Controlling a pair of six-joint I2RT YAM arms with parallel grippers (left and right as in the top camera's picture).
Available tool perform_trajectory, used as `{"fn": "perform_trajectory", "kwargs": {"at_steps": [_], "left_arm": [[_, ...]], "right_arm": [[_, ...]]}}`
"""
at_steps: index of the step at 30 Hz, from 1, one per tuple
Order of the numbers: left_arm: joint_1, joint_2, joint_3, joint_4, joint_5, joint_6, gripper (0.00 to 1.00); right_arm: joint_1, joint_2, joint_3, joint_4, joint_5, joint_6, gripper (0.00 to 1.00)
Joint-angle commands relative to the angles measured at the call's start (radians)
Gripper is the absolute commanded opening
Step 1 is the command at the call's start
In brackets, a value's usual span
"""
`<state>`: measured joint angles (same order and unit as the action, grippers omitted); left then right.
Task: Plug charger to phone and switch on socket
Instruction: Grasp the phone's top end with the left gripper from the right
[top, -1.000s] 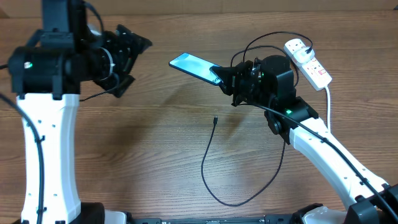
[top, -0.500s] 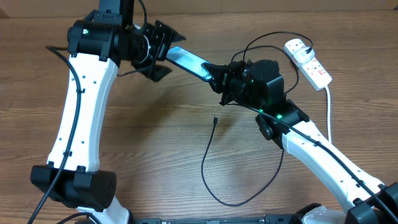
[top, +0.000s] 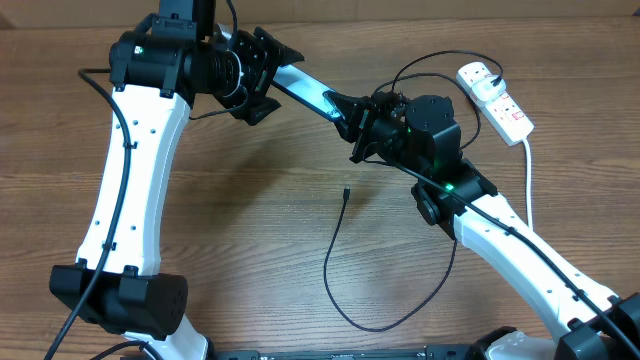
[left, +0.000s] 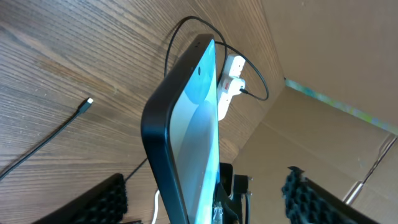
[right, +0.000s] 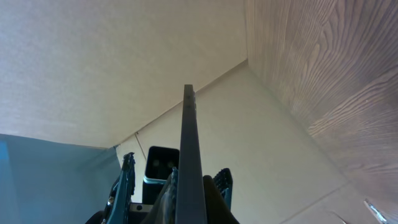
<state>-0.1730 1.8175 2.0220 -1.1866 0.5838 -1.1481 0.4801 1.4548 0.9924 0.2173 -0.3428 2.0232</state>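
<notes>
The phone (top: 303, 88), slim with a light blue screen, is held in the air over the back middle of the table. My right gripper (top: 345, 112) is shut on its right end; in the right wrist view the phone (right: 188, 143) stands edge-on between the fingers (right: 189, 202). My left gripper (top: 262, 72) is open, its foam fingers either side of the phone's left end (left: 186, 124), not touching it. The charger's connector tip (top: 345, 193) lies free on the table, and its black cable (top: 330, 280) loops back to the white socket (top: 497, 98).
The socket's thick white cord (top: 528, 170) runs down the right side. The cable tip (left: 89, 101) and socket (left: 231, 68) also show in the left wrist view. A cardboard wall (left: 323, 56) stands behind the table.
My left arm swung in from the left, and its open fingers now straddle the phone's left end. My right gripper shifted the phone slightly up and left.
</notes>
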Motion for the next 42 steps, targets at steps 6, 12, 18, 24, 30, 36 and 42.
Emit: {"fn": "perform_trajectory", "kwargs": {"at_steps": [6,12,18,24,30,36,42], "left_arm": [[-0.029,0.007,0.010,0.034,-0.026,0.018,0.66],[-0.056,0.008,0.010,0.074,-0.050,0.005,0.66],[-0.064,0.008,0.010,0.082,-0.075,-0.005,0.63],[-0.064,0.008,0.010,0.085,-0.079,-0.005,0.57],[-0.064,0.008,0.010,0.085,-0.078,-0.017,0.48],[-0.064,0.008,0.010,0.085,-0.065,-0.045,0.48],[-0.092,0.008,0.010,0.085,-0.086,-0.058,0.44]], "right_arm": [[0.004,-0.039,0.024,0.066,0.010,0.139,0.04],[0.004,-0.039,0.024,0.090,0.020,0.139,0.04],[0.004,-0.039,0.024,0.106,0.018,0.138,0.04],[0.004,-0.039,0.024,0.077,0.002,0.138,0.04],[0.006,-0.039,0.024,0.068,-0.011,0.138,0.04],[0.012,-0.039,0.024,0.068,-0.006,0.139,0.06],[0.013,-0.039,0.024,0.070,0.015,0.139,0.05]]}}
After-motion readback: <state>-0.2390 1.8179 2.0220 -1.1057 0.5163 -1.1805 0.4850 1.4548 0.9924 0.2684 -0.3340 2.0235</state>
